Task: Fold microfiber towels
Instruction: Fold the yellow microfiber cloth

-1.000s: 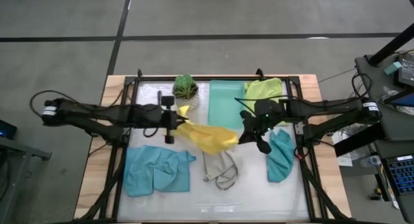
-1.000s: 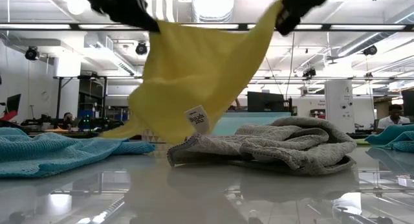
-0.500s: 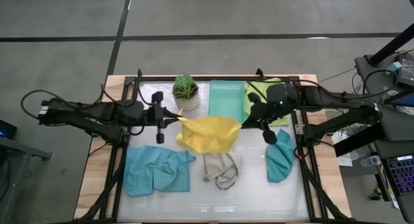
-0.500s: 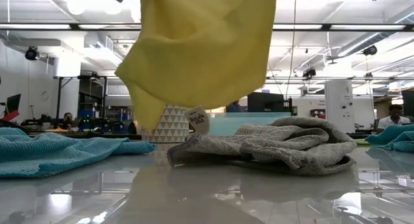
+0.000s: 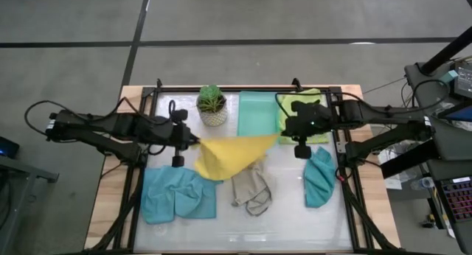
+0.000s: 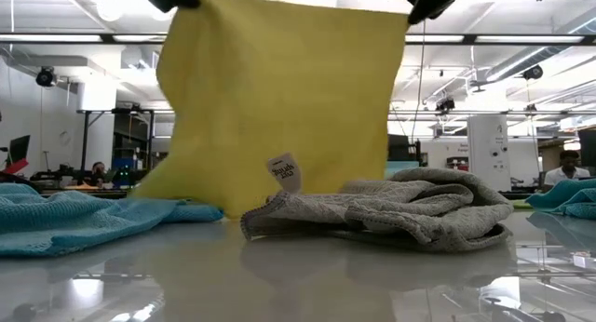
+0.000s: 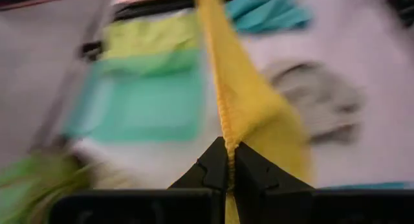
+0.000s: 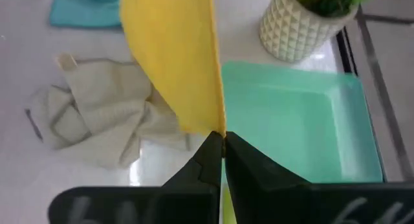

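A yellow towel (image 5: pixel 227 155) hangs as a flat sheet (image 6: pixel 279 108) between my two grippers, above the table's middle. My left gripper (image 5: pixel 193 141) is shut on its upper left corner and my right gripper (image 5: pixel 283 135) on its upper right corner. Its lower edge hangs down behind the crumpled grey towel (image 6: pixel 391 210), which lies on the table nearer the front edge. A light blue towel (image 5: pixel 177 194) lies crumpled at the front left and a teal one (image 5: pixel 319 177) at the right. A lime green towel (image 5: pixel 302 107) lies at the far right, partly under my right arm. My left gripper pinches the yellow towel's upper left corner (image 7: pixel 226 137) between its two fingers, slanting down from the table's left. The towel hangs below it. My right gripper pinches the upper right corner (image 8: pixel 217 127) between its two fingers, slanting down from the right. The top edge (image 6: pixel 289 3) runs taut between them.
A mint-green tray (image 5: pixel 258 115) and a small potted plant (image 5: pixel 212 104) stand at the table's far side, just behind the hanging towel. A black frame (image 5: pixel 140 174) runs along the table's sides. Bare tabletop (image 5: pixel 251 229) lies along the front edge.
Both grippers have gone up with the yellow towel and tipped more toward level. The towel, which sagged and bunched between them, has spread out into a flat hanging sheet with its top edge drawn taut. Both grippers have stayed shut.
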Tool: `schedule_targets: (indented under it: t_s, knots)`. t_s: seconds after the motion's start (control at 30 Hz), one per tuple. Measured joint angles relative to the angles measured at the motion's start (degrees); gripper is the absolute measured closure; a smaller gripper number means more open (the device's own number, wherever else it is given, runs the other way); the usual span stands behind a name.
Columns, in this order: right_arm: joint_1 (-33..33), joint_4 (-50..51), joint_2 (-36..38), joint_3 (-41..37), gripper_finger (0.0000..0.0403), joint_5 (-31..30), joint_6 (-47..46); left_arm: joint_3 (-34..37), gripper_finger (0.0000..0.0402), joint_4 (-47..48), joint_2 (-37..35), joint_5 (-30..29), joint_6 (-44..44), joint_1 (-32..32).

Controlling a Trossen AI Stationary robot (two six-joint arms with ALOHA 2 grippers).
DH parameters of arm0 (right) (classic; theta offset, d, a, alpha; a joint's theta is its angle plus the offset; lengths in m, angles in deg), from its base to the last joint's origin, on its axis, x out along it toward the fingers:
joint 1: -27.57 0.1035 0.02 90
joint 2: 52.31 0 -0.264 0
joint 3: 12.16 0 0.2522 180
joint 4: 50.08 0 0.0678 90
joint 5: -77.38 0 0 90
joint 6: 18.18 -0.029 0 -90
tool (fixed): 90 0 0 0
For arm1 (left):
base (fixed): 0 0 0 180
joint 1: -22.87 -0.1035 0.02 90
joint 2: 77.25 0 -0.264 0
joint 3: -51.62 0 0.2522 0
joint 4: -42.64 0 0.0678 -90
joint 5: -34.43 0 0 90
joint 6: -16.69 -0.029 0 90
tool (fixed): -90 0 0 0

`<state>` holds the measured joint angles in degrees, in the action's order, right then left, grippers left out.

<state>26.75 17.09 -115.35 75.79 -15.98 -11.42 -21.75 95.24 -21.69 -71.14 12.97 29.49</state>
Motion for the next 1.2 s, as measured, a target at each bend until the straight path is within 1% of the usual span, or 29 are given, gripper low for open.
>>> schedule_targets:
  t_s: [0.1, 0.2, 0.3, 0.33, 0.4, 0.43, 0.53, 0.6, 0.7, 0.87, 1.03, 1.2]
  knots:
    - [-0.72, -1.71, -0.01, 0.15, 0.0394, 0.16, 1.20, -0.49, 0.0401, 1.07, 0.21, -5.24, -2.28, -0.56]
    - [-0.77, -3.60, -0.01, 0.15, 0.0394, -3.21, 3.24, -0.49, 0.0401, 1.12, 0.13, -9.30, -5.90, -1.05]
    - [-0.72, -5.49, 0.02, 0.25, 0.0394, -4.61, 4.40, -1.04, 0.0401, 1.22, 0.10, -16.12, -9.09, -1.41]
    - [-0.72, -5.34, 0.11, 0.48, 0.0394, -4.61, 4.52, -1.48, 0.0401, 1.17, 0.08, -17.41, -10.10, -1.44]
    - [-0.72, -5.30, 0.29, 1.01, 0.0394, -3.80, 4.37, -2.41, 0.0401, 1.22, 0.02, -17.77, -11.00, -1.41]
    - [-0.65, -5.17, 0.42, 1.24, 0.0394, -2.82, 4.00, -2.84, 0.0401, 1.11, 0.02, -17.45, -11.09, -1.25]
    - [-0.57, -3.95, 1.13, 1.28, 0.0394, 2.09, 2.36, -3.22, 0.0401, 1.23, 0.02, -12.06, -9.68, -0.76]
    - [-0.53, -3.32, 1.32, 0.66, 0.0394, 5.27, 0.58, -2.84, 0.0401, 1.17, 0.02, -7.88, -7.07, -0.43]
    - [0.01, -2.69, 1.37, -1.48, 0.0394, 8.88, -1.04, -1.99, 0.0401, 1.29, 1.12, -3.45, -2.33, 0.93]
    - [3.23, -3.81, 1.37, -7.01, 0.0394, 12.69, -6.07, -1.59, 0.0401, 1.64, 5.49, -1.06, 5.20, 5.15]
    - [9.64, -10.49, 1.46, -15.03, 0.0394, 13.06, -12.55, -0.83, 0.0401, 1.73, 12.41, 2.20, 12.68, 9.26]
    - [16.31, -18.75, 1.43, -21.62, 0.0394, 15.14, -20.83, -0.77, 0.0401, 0.78, 19.72, 4.83, 18.20, 13.07]
